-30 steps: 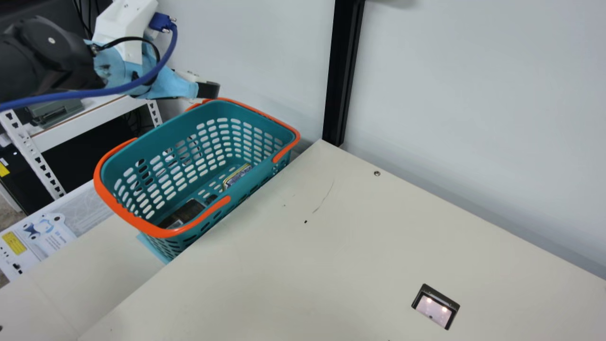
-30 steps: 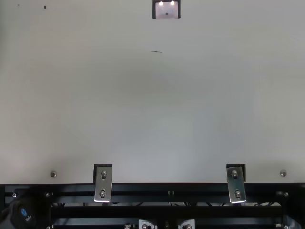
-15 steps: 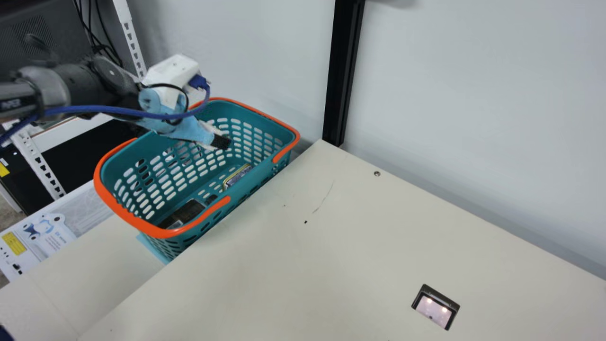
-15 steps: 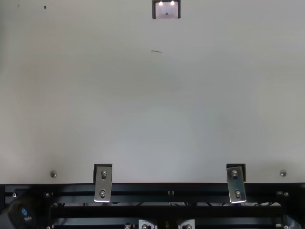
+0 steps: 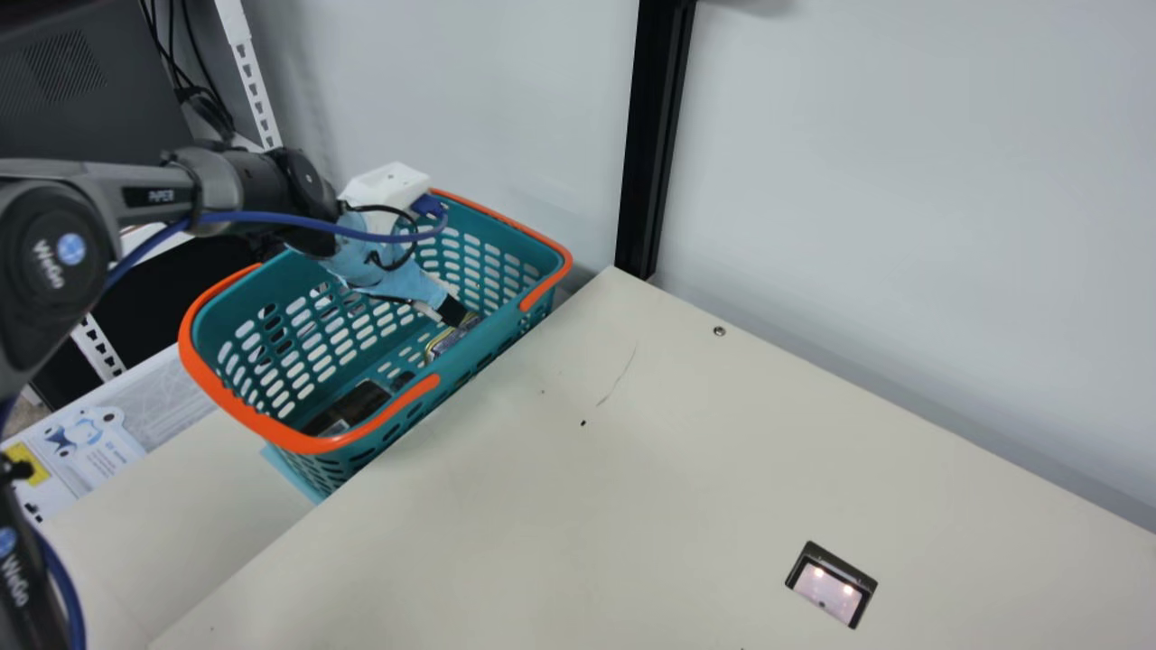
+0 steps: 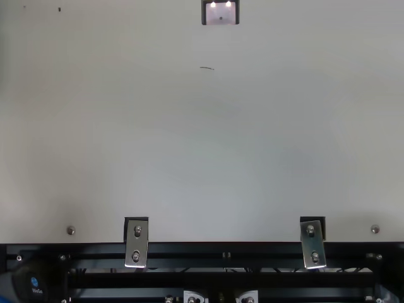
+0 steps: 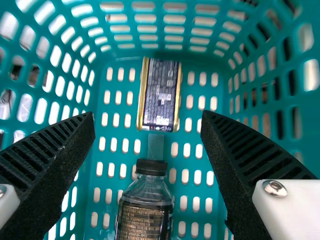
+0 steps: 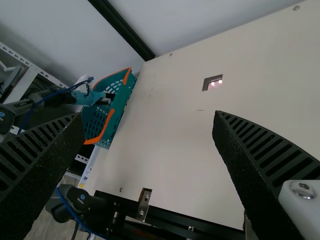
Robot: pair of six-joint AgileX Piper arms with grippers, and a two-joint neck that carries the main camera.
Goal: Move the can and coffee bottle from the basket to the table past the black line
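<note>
My left gripper [image 5: 452, 311] reaches down inside the teal basket [image 5: 307, 442], close to the can [image 5: 442, 345]. The bottle [image 5: 357, 403] lies toward the basket's nearer end. In the left wrist view my left gripper [image 7: 149, 125] is open, its fingers wide apart with nothing held. The can [image 7: 160, 95], patterned with gold rims, lies on the basket floor, and the dark-labelled bottle [image 7: 144, 212] lies with its black cap toward it. In the right wrist view my right gripper [image 8: 149, 122] is open with nothing between its fingers.
The cream table [image 5: 632, 506] spreads beside the basket, with a small recessed panel [image 5: 831, 585] in it. A black upright post [image 5: 655, 135] stands at the table's far corner against the wall. Metal brackets [image 6: 136, 243] sit along the table's edge.
My left gripper has moved from above the basket's far-left rim down into the basket, toward the can. The basket and its contents have not moved.
</note>
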